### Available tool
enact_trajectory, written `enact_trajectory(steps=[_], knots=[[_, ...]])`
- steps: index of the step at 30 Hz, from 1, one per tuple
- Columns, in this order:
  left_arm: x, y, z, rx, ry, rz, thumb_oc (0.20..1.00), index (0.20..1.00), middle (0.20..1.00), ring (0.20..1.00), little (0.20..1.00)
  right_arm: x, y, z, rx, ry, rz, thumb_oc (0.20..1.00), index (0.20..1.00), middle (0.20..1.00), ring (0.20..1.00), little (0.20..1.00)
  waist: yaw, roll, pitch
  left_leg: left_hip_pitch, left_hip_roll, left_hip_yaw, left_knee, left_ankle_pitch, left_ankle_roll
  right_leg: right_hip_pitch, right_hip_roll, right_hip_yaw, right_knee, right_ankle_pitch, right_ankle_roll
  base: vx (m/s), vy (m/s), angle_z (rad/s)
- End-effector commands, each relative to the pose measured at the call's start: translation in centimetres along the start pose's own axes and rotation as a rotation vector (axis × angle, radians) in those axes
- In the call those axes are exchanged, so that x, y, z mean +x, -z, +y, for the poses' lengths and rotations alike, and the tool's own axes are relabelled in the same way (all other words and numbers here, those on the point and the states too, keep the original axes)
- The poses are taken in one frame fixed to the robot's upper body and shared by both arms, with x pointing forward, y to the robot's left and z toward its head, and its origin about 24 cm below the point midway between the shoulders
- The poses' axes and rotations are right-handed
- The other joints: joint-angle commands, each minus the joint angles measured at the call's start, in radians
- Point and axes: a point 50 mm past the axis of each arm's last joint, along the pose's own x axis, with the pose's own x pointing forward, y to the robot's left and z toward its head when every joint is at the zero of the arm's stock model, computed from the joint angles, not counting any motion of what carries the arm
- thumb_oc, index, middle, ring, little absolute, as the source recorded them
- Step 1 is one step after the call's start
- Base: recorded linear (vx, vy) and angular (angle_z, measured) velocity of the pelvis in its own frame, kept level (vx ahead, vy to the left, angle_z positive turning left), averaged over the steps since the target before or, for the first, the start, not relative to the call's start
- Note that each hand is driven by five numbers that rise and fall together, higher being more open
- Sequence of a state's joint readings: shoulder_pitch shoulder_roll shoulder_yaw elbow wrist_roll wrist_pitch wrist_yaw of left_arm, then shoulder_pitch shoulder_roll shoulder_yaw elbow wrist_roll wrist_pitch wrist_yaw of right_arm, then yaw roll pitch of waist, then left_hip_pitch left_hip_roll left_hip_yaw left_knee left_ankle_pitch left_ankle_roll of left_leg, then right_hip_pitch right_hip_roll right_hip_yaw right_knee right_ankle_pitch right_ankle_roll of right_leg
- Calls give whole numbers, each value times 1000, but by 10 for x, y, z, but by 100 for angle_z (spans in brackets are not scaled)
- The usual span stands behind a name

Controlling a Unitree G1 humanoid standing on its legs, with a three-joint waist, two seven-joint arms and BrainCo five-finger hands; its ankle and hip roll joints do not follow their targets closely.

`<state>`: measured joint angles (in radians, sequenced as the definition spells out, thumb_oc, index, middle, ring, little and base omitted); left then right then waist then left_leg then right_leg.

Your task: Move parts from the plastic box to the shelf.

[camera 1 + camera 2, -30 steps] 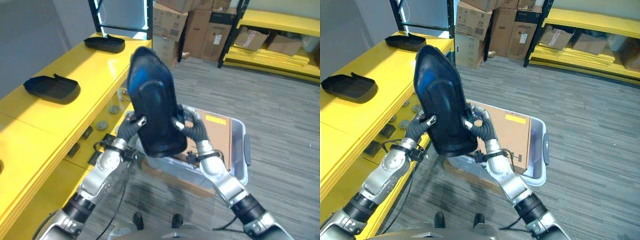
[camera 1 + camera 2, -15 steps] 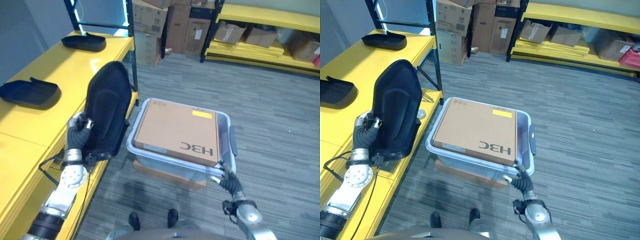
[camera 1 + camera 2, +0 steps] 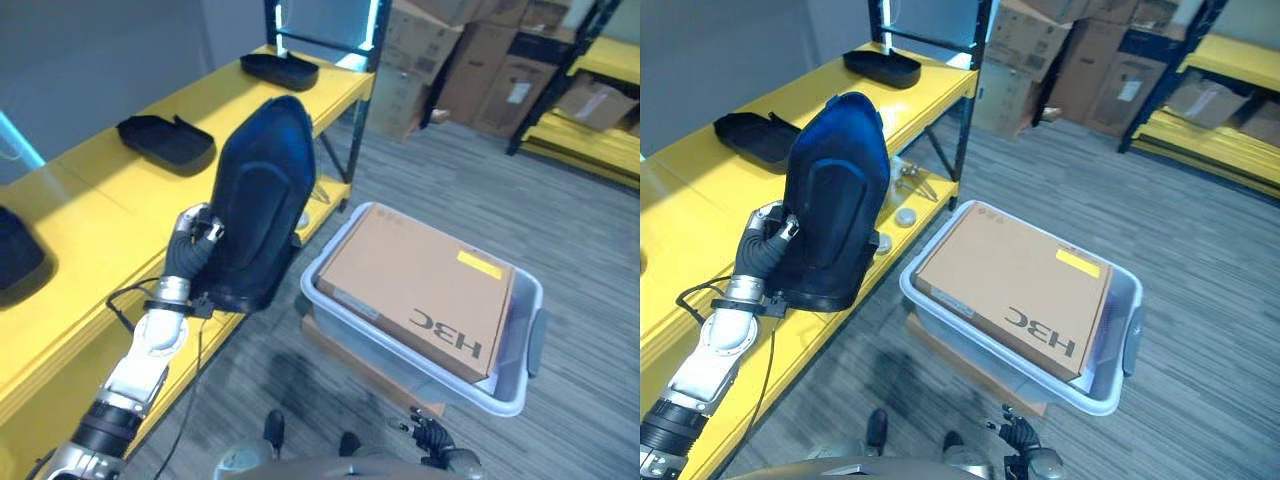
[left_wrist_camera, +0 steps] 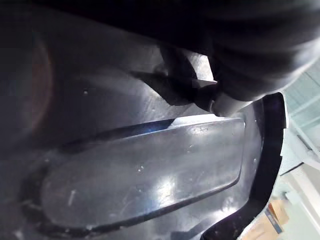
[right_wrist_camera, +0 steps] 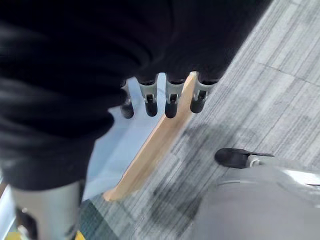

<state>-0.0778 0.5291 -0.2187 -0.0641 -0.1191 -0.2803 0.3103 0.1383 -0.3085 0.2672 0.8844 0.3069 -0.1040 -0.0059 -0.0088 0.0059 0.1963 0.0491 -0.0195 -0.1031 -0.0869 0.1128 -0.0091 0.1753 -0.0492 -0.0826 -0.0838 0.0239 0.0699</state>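
Black part (image 3: 258, 215) upright in raised left hand (image 3: 192, 240), beside yellow shelf (image 3: 95, 220)

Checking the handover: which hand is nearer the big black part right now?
Left. The left hand grips the black part at its edge; the right hand hangs low, below the plastic box.

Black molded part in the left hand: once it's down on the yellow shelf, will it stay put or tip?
The black molded part looks rigid: held upright by the left hand, it keeps its shell shape. Stood on end it would probably tip; laid flat like the three black parts already on the yellow shelf, it should sit steady.
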Motion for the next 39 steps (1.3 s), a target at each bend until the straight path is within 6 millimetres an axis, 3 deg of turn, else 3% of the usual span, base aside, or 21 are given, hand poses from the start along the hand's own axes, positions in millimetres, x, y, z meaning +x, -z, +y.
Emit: enact_trajectory(steps=[1,4,5,6,10,11,13,15,16,17,21,25,26,27,28,29,31,32,33,34,39], knots=[[18,-28,9,-69,-64,-147,200,200,200,200,200,2,-16,-5,38,47,-60,1000,1000,1000,1000,1000,-15,-21,31,51,34,47,33,-133,1,-52,3,-20,94,-77,-18,-73,-67,14],[17,-24,15,-103,-89,-122,200,200,200,200,200,3,-9,-16,-36,96,-8,1000,1000,1000,1000,1000,-2,-17,77,-29,25,60,166,-138,-5,-64,-1,-33,151,-91,-38,-104,-29,4],[16,-22,17,-115,-82,-111,200,200,200,200,200,2,-2,-27,-23,137,35,1000,1000,1000,1000,1000,2,-24,99,-76,20,107,275,-168,-6,-58,-14,-56,165,-95,-43,-92,-13,20],[15,-21,17,-118,-82,-109,200,200,200,200,200,2,-1,-28,-18,143,43,1000,1000,1000,1000,1000,2,-26,101,-82,21,116,291,-175,-6,-56,-16,-60,165,-95,-43,-81,-7,50],[15,-20,18,-139,-86,-107,200,200,200,200,200,0,7,-38,45,194,83,1000,1000,1000,1000,1000,-27,-51,93,-84,85,263,433,-199,14,-60,-43,-105,161,-75,-41,-62,66,68],[20,-24,18,-146,-84,-116,200,200,200,200,200,-2,11,-44,10,209,79,1000,1000,1000,1000,1000,-50,-52,81,-55,126,330,435,-200,5,-63,-53,-130,158,-74,-38,-23,142,62],[24,-25,18,-148,-87,-119,200,200,200,200,200,-4,13,-46,3,215,81,1000,1000,1000,1000,1000,-62,-43,75,-30,138,358,405,-200,-7,-55,-56,-149,150,-76,-34,29,185,70],[26,-27,16,-137,-76,-126,200,200,200,200,200,-5,15,-49,29,228,84,1000,1000,1000,1000,1000,-77,-18,60,36,127,395,300,-244,-16,-46,-67,-170,152,-95,-18,113,318,107],[26,-28,15,-133,-70,-129,200,200,200,200,200,-5,14,-50,44,236,79,1000,1000,1000,1000,1000,-83,-3,52,69,122,417,235,-246,-19,-46,-74,-190,155,-100,-11,60,354,75],[25,-29,14,-136,-65,-132,200,200,200,200,200,-5,14,-51,56,243,74,1000,1000,1000,1000,1000,-86,6,52,91,108,431,169,-216,-16,-48,-80,-210,158,-93,-10,16,320,72],[17,-35,27,-86,-57,-144,200,200,200,200,200,5,-5,-34,54,197,15,1000,1000,1000,1000,1000,-38,54,34,123,56,367,12,-169,-4,-65,-117,-254,206,-103,28,54,392,97],[14,-35,36,-53,-56,-134,200,200,200,200,200,11,-18,-22,42,158,-14,1000,1000,1000,1000,1000,-8,61,30,109,36,343,10,-170,25,-83,-149,-270,273,-104,42,20,213,50],[13,-34,37,-48,-58,-133,200,200,200,200,200,12,-20,-20,35,153,-20,1000,1000,1000,1000,1000,-2,61,30,107,32,339,11,-171,31,-90,-161,-273,293,-93,45,16,271,42],[12,-34,40,-34,-66,-126,200,200,200,200,200,14,-26,-14,-9,129,-34,1000,1000,1000,1000,1000,22,63,32,96,13,320,22,-176,52,-128,-218,-270,391,-46,54,16,314,30],[12,-33,40,-26,-66,-122,200,200,200,200,200,15,-29,-12,-20,120,-42,1000,1000,1000,1000,1000,32,68,39,88,2,298,30,-184,68,-157,-245,-252,468,-17,53,26,331,15],[11,-32,40,-22,-62,-117,200,200,200,200,200,16,-30,-11,-18,113,-41,1000,1000,1000,1000,1000,35,69,43,87,-7,282,32,-186,77,-181,-249,-226,509,-2,55,43,197,6],[12,-30,39,-21,-55,-107,200,200,200,200,200,17,-30,-9,-25,106,-34,1000,1000,1000,1000,1000,18,69,48,90,-20,236,24,-187,85,-217,-191,-162,503,-3,53,78,53,32],[15,-31,37,-22,-40,-108,200,200,200,200,200,17,-27,-7,-24,102,-26,1000,1000,1000,1000,1000,0,62,42,91,-29,189,19,-187,87,-233,-125,-117,436,-20,48,82,-22,43],[16,-31,36,-21,-41,-107,200,200,200,200,200,17,-27,-7,-29,100,-22,1000,1000,1000,1000,1000,-3,62,39,86,-29,181,20,-185,86,-236,-112,-110,417,-19,46,134,-81,70],[19,-32,34,-22,-29,-110,200,200,200,200,200,17,-24,-7,-33,96,-10,1000,1000,1000,1000,1000,-21,48,34,90,-46,129,16,-192,90,-243,-51,-53,324,-22,48,108,-61,107],[22,-33,22,-37,-3,-122,200,200,200,200,200,13,-11,-14,-56,87,34,1000,1000,1000,1000,1000,-64,27,18,79,-86,21,16,-186,94,-239,72,100,218,-5,17,107,-53,95]])
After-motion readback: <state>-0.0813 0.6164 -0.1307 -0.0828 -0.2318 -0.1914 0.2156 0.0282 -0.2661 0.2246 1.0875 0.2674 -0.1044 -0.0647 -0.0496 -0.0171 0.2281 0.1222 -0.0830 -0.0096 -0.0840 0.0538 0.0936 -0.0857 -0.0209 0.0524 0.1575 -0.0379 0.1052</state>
